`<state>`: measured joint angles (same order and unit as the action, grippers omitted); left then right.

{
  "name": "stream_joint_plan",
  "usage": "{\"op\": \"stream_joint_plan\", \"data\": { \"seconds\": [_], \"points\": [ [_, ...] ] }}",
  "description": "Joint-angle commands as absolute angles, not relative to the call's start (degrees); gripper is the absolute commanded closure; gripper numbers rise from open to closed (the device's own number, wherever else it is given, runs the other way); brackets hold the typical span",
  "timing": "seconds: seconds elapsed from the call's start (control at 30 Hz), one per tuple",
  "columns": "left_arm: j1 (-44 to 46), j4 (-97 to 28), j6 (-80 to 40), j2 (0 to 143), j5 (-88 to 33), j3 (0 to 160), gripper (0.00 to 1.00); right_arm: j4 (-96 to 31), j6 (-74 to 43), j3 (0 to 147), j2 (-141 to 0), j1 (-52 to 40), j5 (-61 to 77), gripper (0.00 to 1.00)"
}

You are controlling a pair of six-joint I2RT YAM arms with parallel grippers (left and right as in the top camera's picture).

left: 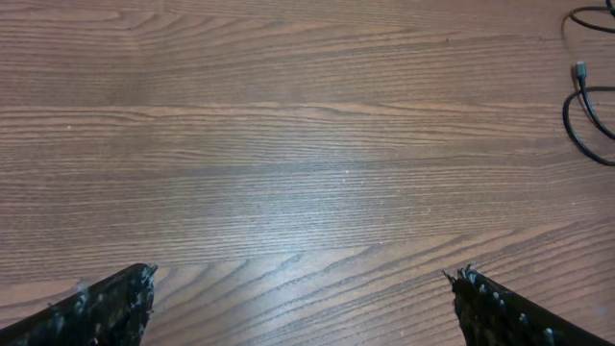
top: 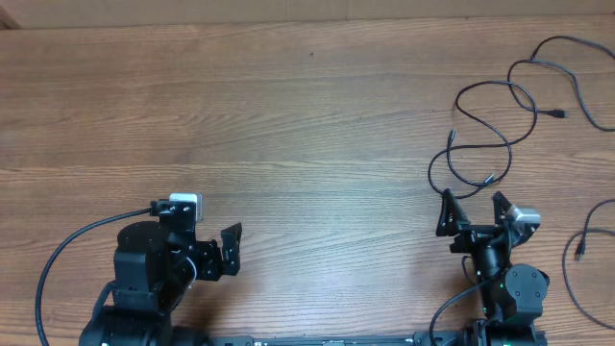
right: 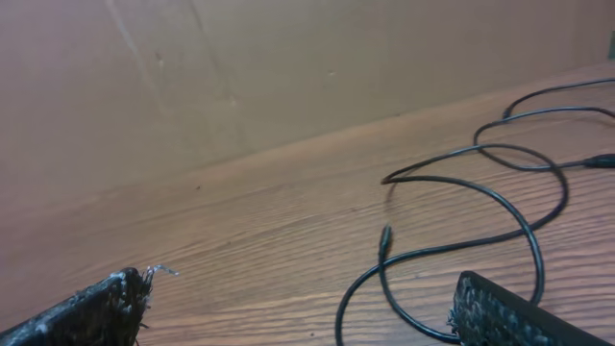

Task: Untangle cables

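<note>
Ridged black fingertips (right: 96,308) frame the right wrist view, and the cables (right: 384,237) loop loosely on the wooden table (top: 307,125) just ahead, in front of a tan back panel (right: 192,77). Only bare wood lies between those fingers and the nearest loop. Seen from overhead, the cords sprawl over the table's right side, with another strand (top: 579,252) beside the right arm. The right gripper (top: 471,207) stands wide apart and touches nothing. The left gripper (top: 223,252), well apart from the cords, is equally wide and empty.
</note>
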<state>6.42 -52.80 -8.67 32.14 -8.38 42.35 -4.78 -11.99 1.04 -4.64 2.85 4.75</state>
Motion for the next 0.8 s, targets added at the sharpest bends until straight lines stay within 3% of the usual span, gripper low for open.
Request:
{"op": "stream_joint_plan", "data": {
  "seconds": [0.0, 0.77],
  "points": [
    [6.9, -52.9, -8.9, 31.9, -9.0, 42.2, 0.00, -4.7, -11.9, 0.4, -4.0, 2.5, 2.4, 0.00],
    [6.9, -52.9, -8.9, 31.9, -9.0, 42.2, 0.00, -4.8, -10.5, 0.5, -4.0, 2.6, 1.1, 0.00]
  ]
}}
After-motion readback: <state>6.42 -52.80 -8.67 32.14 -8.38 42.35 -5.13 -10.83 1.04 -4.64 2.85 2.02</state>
